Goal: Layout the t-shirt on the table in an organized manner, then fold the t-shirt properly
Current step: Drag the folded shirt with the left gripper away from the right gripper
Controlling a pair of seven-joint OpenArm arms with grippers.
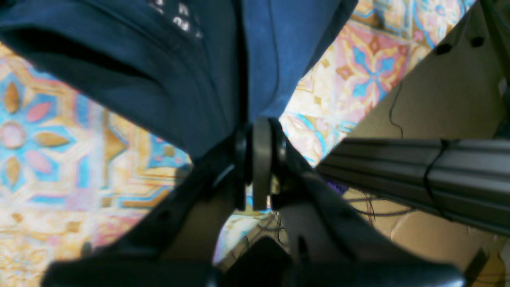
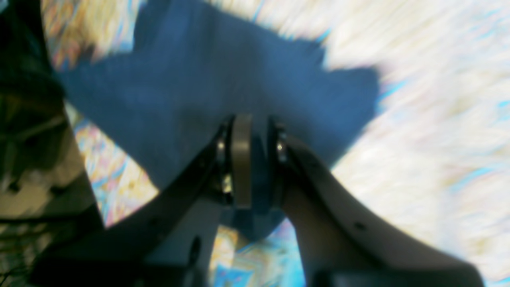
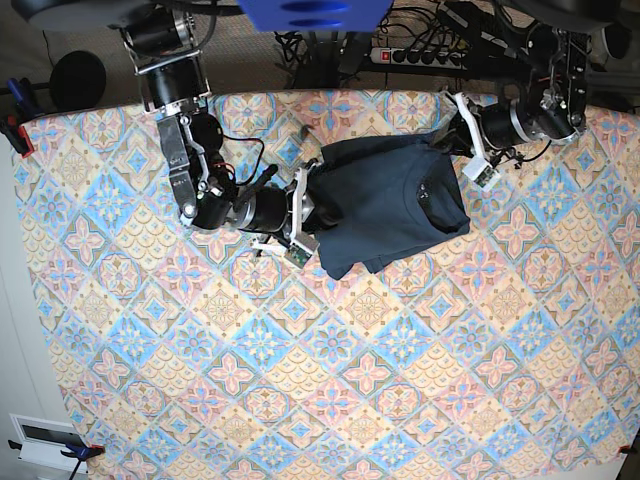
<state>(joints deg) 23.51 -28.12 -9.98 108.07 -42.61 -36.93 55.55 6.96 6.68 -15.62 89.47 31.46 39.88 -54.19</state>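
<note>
Base view: t-shirt [image 3: 390,205] is a dark navy bundle, roughly rectangular, with visible creases and a dark collar opening near its right side. It is held up above the far-centre part of the counter [image 3: 300,380], which is covered in pastel blue/pink/cream diamond tiles.

Arm poses: right arm comes down from the far left corner and bends in, so the right gripper [image 3: 303,205] points sideways at the shirt's left edge. Left arm reaches in from the far right, with the left gripper [image 3: 458,128] at the shirt's upper right corner. Both wrists are raised well off the counter, near the cloth.

Left wrist view: left gripper [image 1: 258,131] is clamped tight on a bunched fold of the t-shirt [image 1: 167,71]. Fabric fans away from the jaws, white print visible near the top edge, patterned counter [image 1: 51,139] beneath.

Right wrist view: blurred. Right gripper [image 2: 255,137] has its jaws narrowly apart with navy fabric pinched between them. The t-shirt [image 2: 207,87] spreads out ahead of it, over the counter [image 2: 438,119].

So the shirt is held at opposite edges, spanning between the two grippers.
</note>
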